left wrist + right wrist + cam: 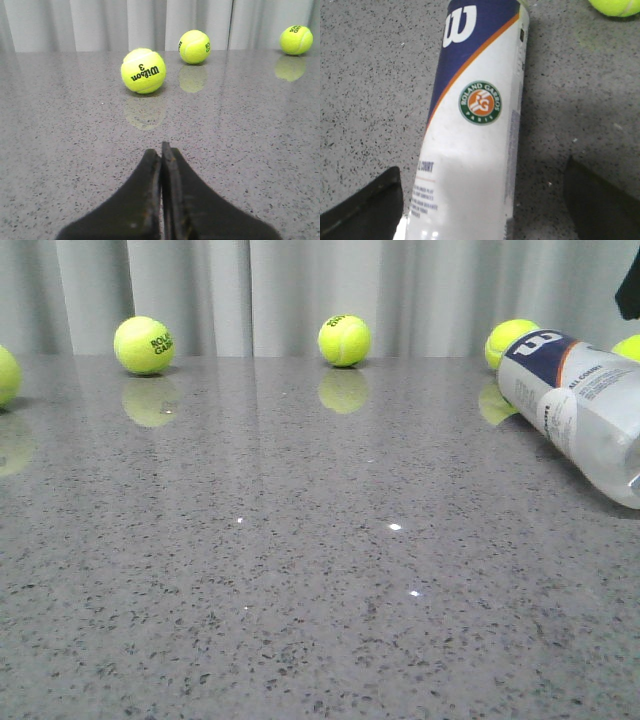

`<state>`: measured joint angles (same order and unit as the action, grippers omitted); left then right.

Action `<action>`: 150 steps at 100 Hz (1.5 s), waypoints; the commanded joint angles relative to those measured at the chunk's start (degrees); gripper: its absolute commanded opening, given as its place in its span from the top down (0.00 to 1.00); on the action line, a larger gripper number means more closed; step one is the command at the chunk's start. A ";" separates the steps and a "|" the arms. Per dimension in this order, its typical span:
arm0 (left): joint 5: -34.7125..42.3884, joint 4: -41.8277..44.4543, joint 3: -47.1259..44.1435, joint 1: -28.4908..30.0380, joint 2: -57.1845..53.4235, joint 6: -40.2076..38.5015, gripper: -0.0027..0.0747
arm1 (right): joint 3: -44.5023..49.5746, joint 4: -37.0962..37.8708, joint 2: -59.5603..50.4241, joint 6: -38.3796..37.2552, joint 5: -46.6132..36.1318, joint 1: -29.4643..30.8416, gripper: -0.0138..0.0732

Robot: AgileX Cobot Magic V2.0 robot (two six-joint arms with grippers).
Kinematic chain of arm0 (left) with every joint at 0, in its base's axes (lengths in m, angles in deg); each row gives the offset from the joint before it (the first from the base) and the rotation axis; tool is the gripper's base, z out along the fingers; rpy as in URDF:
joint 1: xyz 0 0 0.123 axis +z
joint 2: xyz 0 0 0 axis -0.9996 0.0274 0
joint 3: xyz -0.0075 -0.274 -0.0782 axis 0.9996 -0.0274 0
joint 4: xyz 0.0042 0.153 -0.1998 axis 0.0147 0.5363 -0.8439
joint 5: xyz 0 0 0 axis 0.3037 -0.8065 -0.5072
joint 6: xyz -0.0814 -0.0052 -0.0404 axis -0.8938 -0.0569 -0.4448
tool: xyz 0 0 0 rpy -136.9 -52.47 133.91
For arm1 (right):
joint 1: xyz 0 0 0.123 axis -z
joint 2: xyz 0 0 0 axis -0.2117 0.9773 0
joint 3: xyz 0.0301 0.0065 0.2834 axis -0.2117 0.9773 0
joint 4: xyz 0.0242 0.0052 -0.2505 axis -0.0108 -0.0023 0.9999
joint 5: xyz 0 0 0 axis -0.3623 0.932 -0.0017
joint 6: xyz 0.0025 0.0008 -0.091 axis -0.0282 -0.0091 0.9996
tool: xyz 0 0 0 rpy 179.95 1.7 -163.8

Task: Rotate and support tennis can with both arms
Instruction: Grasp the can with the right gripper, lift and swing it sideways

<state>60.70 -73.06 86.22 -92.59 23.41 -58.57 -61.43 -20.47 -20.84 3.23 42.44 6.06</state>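
Tennis can [470,130] lies sideways, frosted-white.

Matte-black left gripper [161,150], fingers pressed together, over the speckled grey tabletop [60,140]; three yellow-green tennis balls [143,70] toward its far edge.

Left gripper [161,150] pressed closed (fingers touching) — right gripper [482,200] spread wide, holding nothing.

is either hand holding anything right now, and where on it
Nothing is held. The left hand is shut on nothing over bare table. The right hand is open, its fingers on either side of the lying tennis can without touching it.
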 commanded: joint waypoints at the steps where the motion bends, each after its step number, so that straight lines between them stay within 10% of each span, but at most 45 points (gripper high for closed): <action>1: 4.35 -0.01 -2.61 -0.35 -2.03 -0.53 0.99 | -4.20 -1.96 3.07 0.22 -1.53 0.00 0.10; 49: 4.35 -0.01 -2.61 -0.35 -2.03 -0.53 0.99 | -10.46 -3.30 19.19 0.22 0.63 0.00 0.11; 93: 4.35 -0.01 -2.61 -0.35 -2.03 -0.53 0.99 | -17.32 -3.46 19.19 0.74 3.87 -2.22 0.49; 150: 4.35 -0.01 -2.61 -0.35 -2.03 -0.53 0.99 | -25.25 -3.46 20.77 44.14 -4.14 -20.17 0.49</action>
<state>60.70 -73.06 86.22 -92.59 23.41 -58.57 -84.59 -22.83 1.04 40.58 41.90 -12.32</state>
